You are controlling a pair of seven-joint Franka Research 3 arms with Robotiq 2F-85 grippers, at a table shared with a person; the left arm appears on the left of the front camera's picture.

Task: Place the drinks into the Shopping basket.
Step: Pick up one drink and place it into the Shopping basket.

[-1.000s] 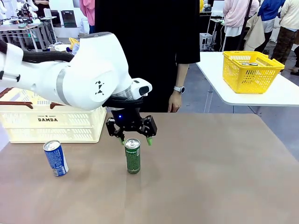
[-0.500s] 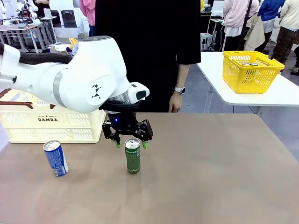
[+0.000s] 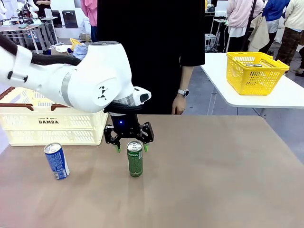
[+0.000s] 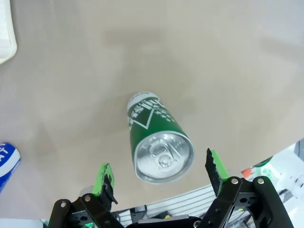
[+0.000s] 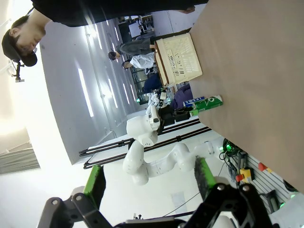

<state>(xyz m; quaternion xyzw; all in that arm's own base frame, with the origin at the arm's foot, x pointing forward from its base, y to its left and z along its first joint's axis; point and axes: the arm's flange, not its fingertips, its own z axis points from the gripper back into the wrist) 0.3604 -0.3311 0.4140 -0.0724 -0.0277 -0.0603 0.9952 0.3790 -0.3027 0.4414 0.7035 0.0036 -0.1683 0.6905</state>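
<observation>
Green aluminium can (image 3: 135, 160) upright, left end effector (image 3: 132, 148) spread wide at its silver top

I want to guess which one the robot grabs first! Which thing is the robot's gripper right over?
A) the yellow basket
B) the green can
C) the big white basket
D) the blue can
B: the left gripper is open with one green-padded finger on each side of the top of the green can, while the blue can stands off to the side by itself.
</observation>
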